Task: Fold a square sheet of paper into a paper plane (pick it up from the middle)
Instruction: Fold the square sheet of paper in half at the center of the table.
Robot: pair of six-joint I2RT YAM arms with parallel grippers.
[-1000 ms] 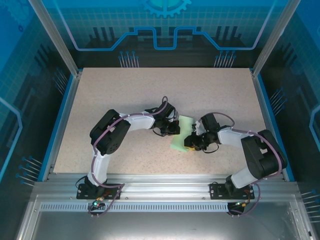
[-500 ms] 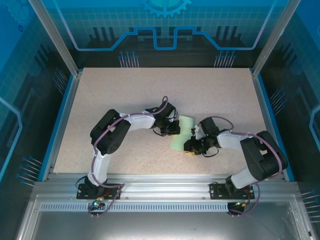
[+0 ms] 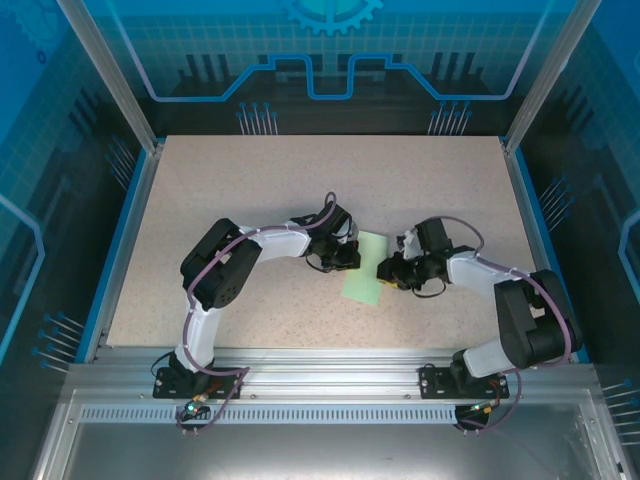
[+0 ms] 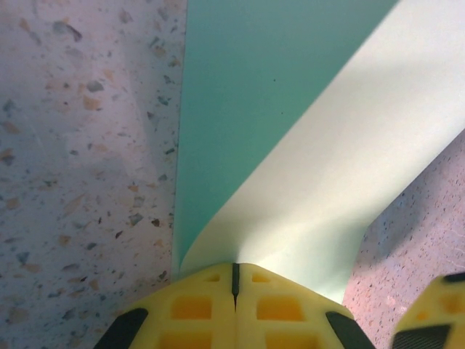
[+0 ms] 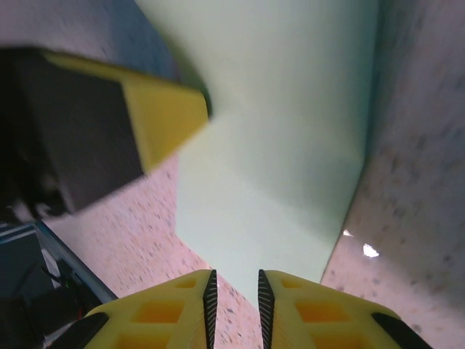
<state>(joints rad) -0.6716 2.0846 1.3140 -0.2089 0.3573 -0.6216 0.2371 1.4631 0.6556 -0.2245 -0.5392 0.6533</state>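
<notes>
While the left hand (image 4: 234,280) pinches the sheet of paper (image 4: 327,160) toward the near edge of the surface (image 3: 250,190), the right hand (image 5: 234,287) sits nearly closed at its edge (cannot tell if gripping).

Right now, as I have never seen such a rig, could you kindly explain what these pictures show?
These are two robot arms bolted at the near edge of a speckled table. The wide picture looks down from above and behind them; the close-ups come from a camera on each wrist. A pale green sheet of paper lies between the arms. The left end effector is shut, pinching one edge. The right end effector has its jaws slightly apart at the other side.
</notes>
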